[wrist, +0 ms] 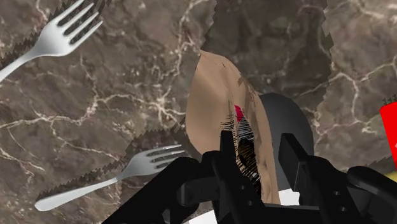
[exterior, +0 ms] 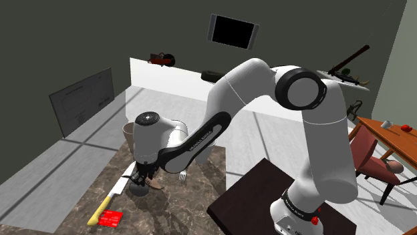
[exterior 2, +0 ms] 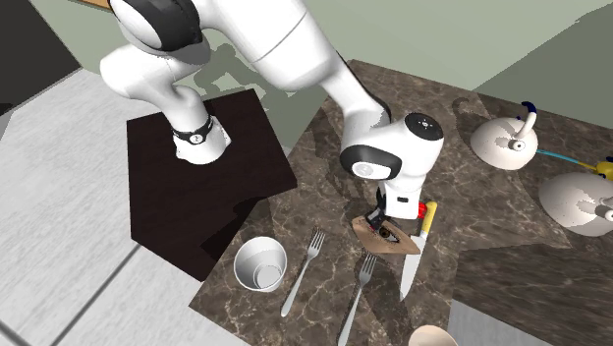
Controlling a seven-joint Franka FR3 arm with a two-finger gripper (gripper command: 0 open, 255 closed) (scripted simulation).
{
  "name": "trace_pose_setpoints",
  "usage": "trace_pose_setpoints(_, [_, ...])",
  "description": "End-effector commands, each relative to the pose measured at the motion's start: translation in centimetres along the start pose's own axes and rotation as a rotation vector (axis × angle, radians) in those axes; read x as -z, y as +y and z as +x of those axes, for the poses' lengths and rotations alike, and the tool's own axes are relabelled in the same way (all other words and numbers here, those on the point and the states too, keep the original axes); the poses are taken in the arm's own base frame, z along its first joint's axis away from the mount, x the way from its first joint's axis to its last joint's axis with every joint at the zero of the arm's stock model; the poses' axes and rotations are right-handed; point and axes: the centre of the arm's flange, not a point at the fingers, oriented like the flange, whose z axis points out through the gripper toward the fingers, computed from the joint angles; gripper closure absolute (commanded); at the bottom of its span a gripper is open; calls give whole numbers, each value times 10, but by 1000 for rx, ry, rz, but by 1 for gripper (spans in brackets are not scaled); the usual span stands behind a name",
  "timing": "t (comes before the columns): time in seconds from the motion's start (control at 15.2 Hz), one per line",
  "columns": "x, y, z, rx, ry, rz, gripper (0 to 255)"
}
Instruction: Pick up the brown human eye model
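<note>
The brown human eye model (wrist: 216, 108) is a flat, leaf-shaped piece with dark lashes and a red spot. It lies on the dark marble counter (wrist: 127, 95), partly over a knife blade (exterior 2: 411, 267). My black gripper (wrist: 257, 165) is down on it, with the fingers (wrist: 226, 159) apart, astride one side of it. In the second exterior view the model (exterior 2: 387, 240) pokes out under the gripper (exterior 2: 381, 218). In the shoulder view the gripper (exterior: 142, 179) sits low at the counter with the model (exterior: 153, 184) beside it.
A yellow-handled knife (exterior: 101, 212) and a red item (exterior: 110, 217) lie by the gripper. Two forks (exterior 2: 303, 267) (exterior 2: 359, 287) and a white cup (exterior 2: 260, 263) lie toward the counter edge. Two white domed pots (exterior 2: 506, 140) (exterior 2: 578, 201) stand farther off. My dark stand (exterior 2: 196, 187) adjoins the counter.
</note>
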Motion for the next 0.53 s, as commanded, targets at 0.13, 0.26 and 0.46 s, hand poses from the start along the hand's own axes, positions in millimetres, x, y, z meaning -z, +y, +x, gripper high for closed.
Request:
trace_pose_setpoints(0.13, [-1,1,0,-1,-2,-1,255])
trace_pose_setpoints(0.26, [9,1,1,0,-2,-1,255])
trace_pose_setpoints(0.46, [25,2,2,-1,-2,-1,255])
